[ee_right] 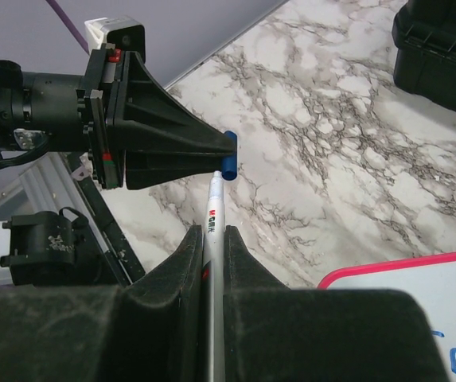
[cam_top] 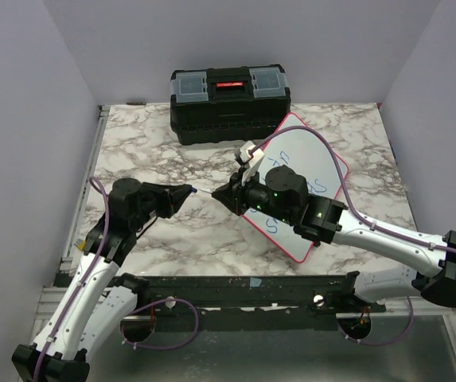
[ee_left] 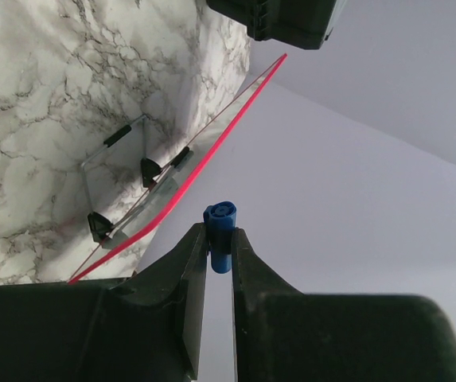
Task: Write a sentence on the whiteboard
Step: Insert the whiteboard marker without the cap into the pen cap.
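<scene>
- Your left pincer (ee_left: 219, 239) is clamped on the blue cap (ee_left: 221, 215) of a marker (ee_right: 215, 199). The cap's round end pokes out just past the fingertips.
- Your right pincer (ee_right: 213, 235) is clamped on the marker's pale barrel, which runs straight out between the fingers toward the left pincer.
- The two pincers point at each other tip to tip, roughly mid-counter and a bit left of centre. From above, only a thin pale bit of marker shows between them.
- In the right wrist view the barrel's front end meets the blue cap right at the left pincer's tips. Can't tell whether the cap is fully seated on it or only touching.
- The whiteboard (cam_top: 311, 155) is on the right half of the counter (cam_top: 148, 151), turned at an angle so one corner points to the far side.
- That far corner ends up just beside the right end of the toolbox (cam_top: 229, 103).
- Your right arm reaches across the board's near-left part and covers a good chunk of it.
- There's blue writing on the part of the board you can see, but it's too small to read.
- The left wrist view catches the board edge-on: red rim, propped up on small black feet with a thin wire frame under it.
- The black toolbox is closed and sits at the far edge of the counter, about centre.
</scene>
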Robot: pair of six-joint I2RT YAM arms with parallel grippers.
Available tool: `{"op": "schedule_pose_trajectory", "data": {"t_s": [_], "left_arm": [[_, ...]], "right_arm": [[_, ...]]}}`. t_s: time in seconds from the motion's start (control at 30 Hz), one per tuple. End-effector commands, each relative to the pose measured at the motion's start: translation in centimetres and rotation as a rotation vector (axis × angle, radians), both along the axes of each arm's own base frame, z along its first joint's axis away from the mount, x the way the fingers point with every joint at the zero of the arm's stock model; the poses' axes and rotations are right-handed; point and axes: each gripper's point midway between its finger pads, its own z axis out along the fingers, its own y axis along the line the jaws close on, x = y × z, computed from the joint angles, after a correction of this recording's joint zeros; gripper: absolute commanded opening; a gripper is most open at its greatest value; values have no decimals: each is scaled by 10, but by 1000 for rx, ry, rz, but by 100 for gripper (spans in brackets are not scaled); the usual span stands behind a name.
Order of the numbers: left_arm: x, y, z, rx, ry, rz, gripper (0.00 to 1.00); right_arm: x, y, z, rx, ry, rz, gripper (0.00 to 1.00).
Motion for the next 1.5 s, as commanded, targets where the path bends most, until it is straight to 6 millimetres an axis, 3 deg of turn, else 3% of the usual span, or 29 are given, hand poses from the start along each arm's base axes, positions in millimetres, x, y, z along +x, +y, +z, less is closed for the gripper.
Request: {"op": "schedule_pose_trajectory", "data": {"t_s": [0.0, 0.37, 1.47], "left_arm": [[-2, -6, 7, -52, -15, -32, 0], [-2, -8, 15, -74, -35, -41, 0], [-2, -9, 9, -77, -19, -50, 0]], "right_arm": [[3, 3, -6, -5, -16, -22, 1], [4, 6, -20, -22, 5, -27, 1], [11, 9, -21, -23, 6, -64, 1]]}}
